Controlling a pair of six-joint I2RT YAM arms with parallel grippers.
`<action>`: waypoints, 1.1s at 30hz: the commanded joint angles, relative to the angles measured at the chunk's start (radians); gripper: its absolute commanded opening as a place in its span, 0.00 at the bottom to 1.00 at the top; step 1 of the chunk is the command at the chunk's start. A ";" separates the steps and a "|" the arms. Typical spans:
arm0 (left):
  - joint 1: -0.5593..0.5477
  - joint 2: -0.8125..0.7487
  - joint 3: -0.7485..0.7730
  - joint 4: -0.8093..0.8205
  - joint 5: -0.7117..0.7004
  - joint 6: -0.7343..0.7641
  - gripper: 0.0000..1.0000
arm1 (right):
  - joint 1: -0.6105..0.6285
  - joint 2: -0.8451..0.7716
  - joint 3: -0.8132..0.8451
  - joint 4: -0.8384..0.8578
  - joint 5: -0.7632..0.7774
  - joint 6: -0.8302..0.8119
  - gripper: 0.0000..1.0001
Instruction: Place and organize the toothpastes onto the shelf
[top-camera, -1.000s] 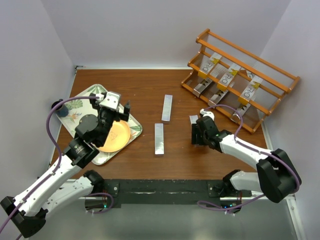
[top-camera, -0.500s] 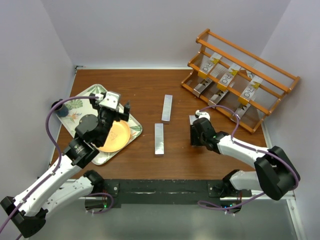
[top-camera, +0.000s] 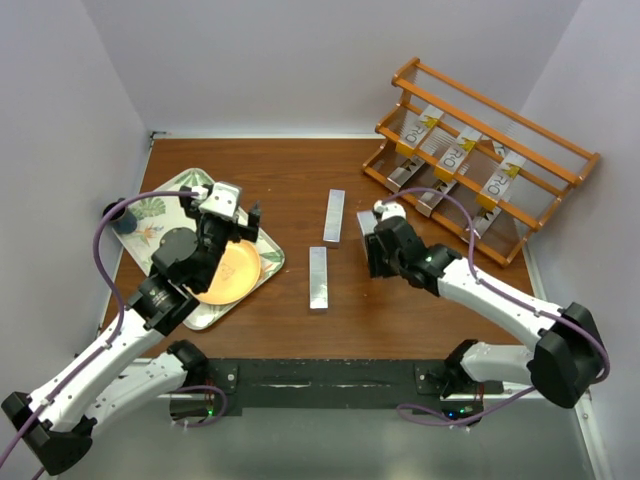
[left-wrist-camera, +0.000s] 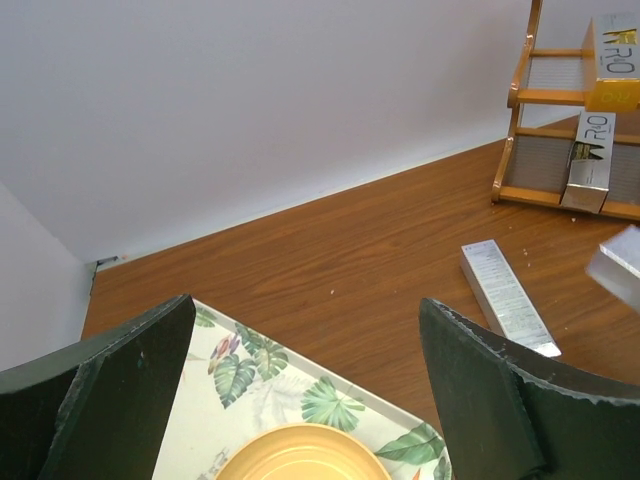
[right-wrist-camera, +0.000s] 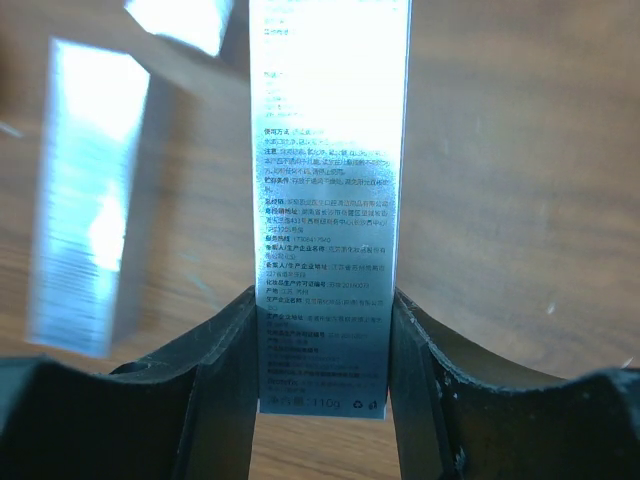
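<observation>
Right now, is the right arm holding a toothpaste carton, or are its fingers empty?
Holding. In the right wrist view both fingers press the sides of a silver toothpaste carton.

Cropped, blurred, covered
The gripped toothpaste carton (right-wrist-camera: 328, 200) ran off the right wrist view's top edge, and a second carton (right-wrist-camera: 88, 200) left of it was blurred; from above, the right pincer (top-camera: 374, 236) covered most of the gripped one; the left wrist view's right edge cropped the shelf (left-wrist-camera: 545, 97).
</observation>
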 joint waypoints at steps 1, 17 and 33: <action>0.005 0.007 -0.012 0.032 0.014 -0.024 0.99 | 0.002 0.024 0.291 -0.136 0.011 -0.060 0.29; 0.005 0.024 -0.015 0.035 0.022 -0.027 0.99 | -0.287 0.381 1.041 -0.253 0.074 -0.156 0.24; 0.005 0.071 -0.011 0.030 0.051 -0.040 0.99 | -0.573 0.605 1.379 -0.241 0.106 -0.139 0.24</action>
